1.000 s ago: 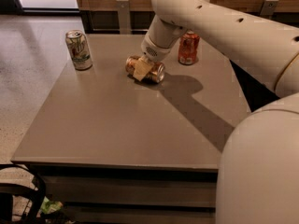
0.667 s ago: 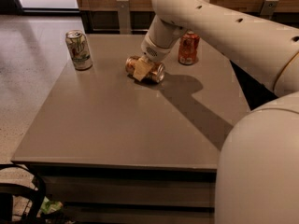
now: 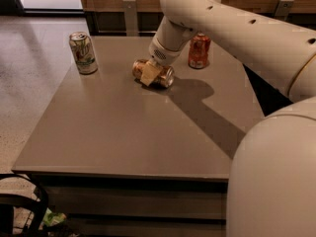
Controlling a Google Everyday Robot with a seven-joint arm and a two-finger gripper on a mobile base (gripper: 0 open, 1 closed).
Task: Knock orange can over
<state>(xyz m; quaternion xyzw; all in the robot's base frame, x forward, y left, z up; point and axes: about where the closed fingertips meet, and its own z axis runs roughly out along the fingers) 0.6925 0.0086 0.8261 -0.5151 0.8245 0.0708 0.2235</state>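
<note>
- Table (image 3: 123, 132): a broad, bare stretch of top lies on the near side of the jaws. Risk: a can on its side is free to roll, so a push from the jaws toward this side could send it across that stretch to the front edge and onto the floor.
- Arm (image 3: 237, 23): it reaches in from the near right and comes down onto the jaws from above and behind. Its shadow falls on the table to the right of them.
- Gripper (image 3: 149, 74): it is low over the middle of the table, and its pale tip lies across the near face of the orange can (image 3: 165, 76), touching it. How far apart the jaws stand cannot be told, nor whether they clasp the can or only press on it.
- Orange can: it lies on its side directly at the jaws, long axis running left to right. The knock-over therefore looks done.
- White-and-green can (image 3: 83, 53): it stands upright well to the left of the jaws and slightly beyond them, clear of the arm.
- Red-orange can (image 3: 199, 52): it stands upright just beyond and to the right of the jaws, close beside the wrist. Risk: lifting or swinging the wrist away to the right could topple this wrong can.
</note>
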